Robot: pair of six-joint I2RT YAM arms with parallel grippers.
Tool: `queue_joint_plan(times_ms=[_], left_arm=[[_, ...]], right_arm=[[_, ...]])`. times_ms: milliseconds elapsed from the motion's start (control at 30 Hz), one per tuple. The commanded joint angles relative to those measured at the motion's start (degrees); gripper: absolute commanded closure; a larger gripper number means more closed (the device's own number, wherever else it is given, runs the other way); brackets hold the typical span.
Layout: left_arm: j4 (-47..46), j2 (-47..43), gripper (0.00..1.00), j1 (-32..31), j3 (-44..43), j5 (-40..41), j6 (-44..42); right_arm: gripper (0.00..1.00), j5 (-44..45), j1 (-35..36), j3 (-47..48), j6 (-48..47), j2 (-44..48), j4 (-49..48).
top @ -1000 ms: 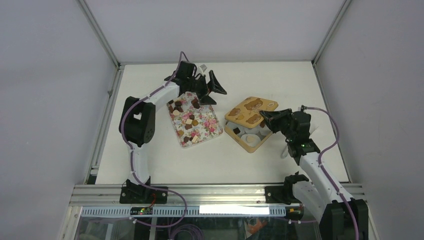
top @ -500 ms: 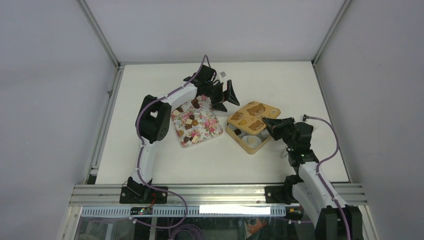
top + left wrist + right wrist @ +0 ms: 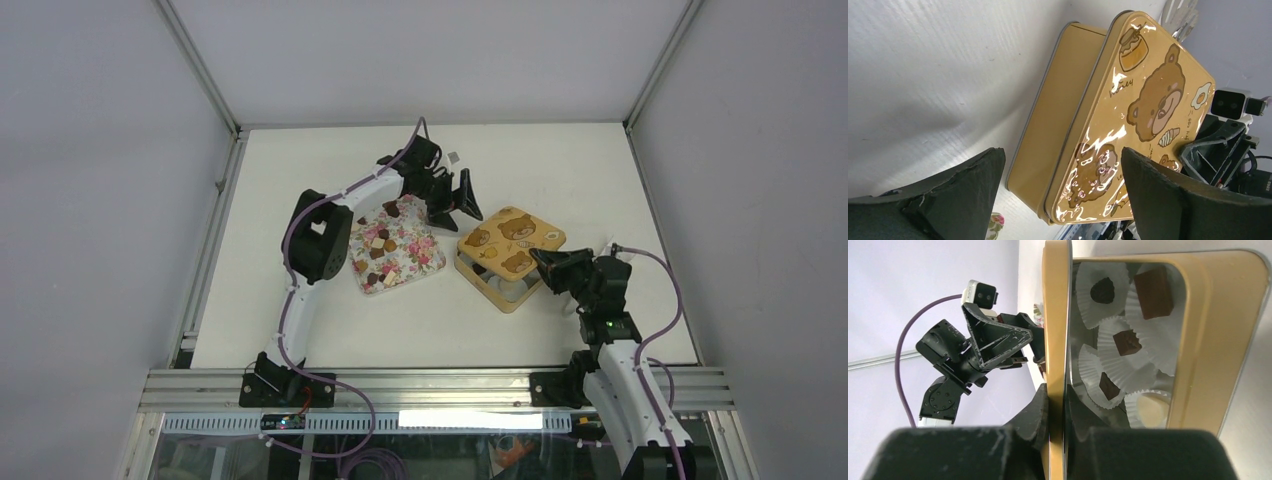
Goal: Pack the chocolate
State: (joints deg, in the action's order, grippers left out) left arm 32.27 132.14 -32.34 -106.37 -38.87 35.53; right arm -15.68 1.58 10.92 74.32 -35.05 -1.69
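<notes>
Sitting in white paper cups (image 3: 1135,371) just beyond the right gripper (image 3: 1057,410) are a few pieces of the chocolate (image 3: 1126,342), four dark and one pale as far as the wrist view shows, all inside the tin (image 3: 1228,340). That gripper is clamped on the edge of the bear-printed lid (image 3: 1055,315), which stands tilted over the tin and, seen from above, covers most of it. The left gripper (image 3: 1060,160) is spread wide and holds nothing, with the lid's glossy face straight ahead of its fingers. Behind it, under its wrist, the floral tray (image 3: 422,256) bears many more loose pieces (image 3: 385,243) (well over what the tin holds). So packing looks only partly done: either more pieces go in, or the lid closes on a short load.
</notes>
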Motion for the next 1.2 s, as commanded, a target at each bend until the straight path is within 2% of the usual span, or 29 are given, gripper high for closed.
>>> queue_joint_plan(times_ms=[0, 167, 233, 333, 433, 533, 633, 833, 1000, 1167], left_arm=[[0.7, -0.3, 0.12, -1.6, -2.4, 1.3, -1.2], [2.1, -1.7, 0.18, -3.1, -2.4, 4.9, -3.0], [2.7, -1.6, 0.2, -3.4, -2.7, 5.4, -3.6], [3.1, -1.2, 0.25, -3.7, -2.8, 5.0, -3.8], [3.4, -0.8, 0.27, -3.9, -2.9, 4.8, -4.0], [3.6, -0.8, 0.28, -4.0, -2.9, 4.7, -4.0], [3.7, -0.8, 0.28, -4.0, -3.2, 4.6, -4.1], [3.7, -0.7, 0.28, -4.4, -3.6, 3.3, -4.3], [3.8, -0.4, 0.28, -4.8, -4.2, 3.1, -4.2], [3.9, -0.7, 0.27, -4.8, -4.2, 3.5, -4.3]], right_arm=[[1.0, 1.5, -0.4, -0.6, -1.8, 1.3, 10.1], [1.0, 4.0, -0.6, -0.3, -2.4, 3.6, 16.9], [0.94, 5.0, -0.7, 0.4, -2.5, 4.2, 19.2], [0.73, 5.8, -0.7, 1.9, -3.2, 3.9, 22.7], [0.47, 6.7, -0.8, 4.1, -4.2, 2.7, 26.2], [0.31, 7.6, -0.8, 7.0, -5.7, 0.7, 30.7], [0.27, 8.4, -0.8, 11.3, -7.9, -1.7, 35.6], [0.25, 13.5, -0.8, 22.1, -12.9, -7.4, 48.8], [0.25, 11.9, -0.8, 24.6, -15.6, -9.7, 49.5], [0.25, 10.2, -0.8, 24.5, -18.3, -6.7, 48.6]])
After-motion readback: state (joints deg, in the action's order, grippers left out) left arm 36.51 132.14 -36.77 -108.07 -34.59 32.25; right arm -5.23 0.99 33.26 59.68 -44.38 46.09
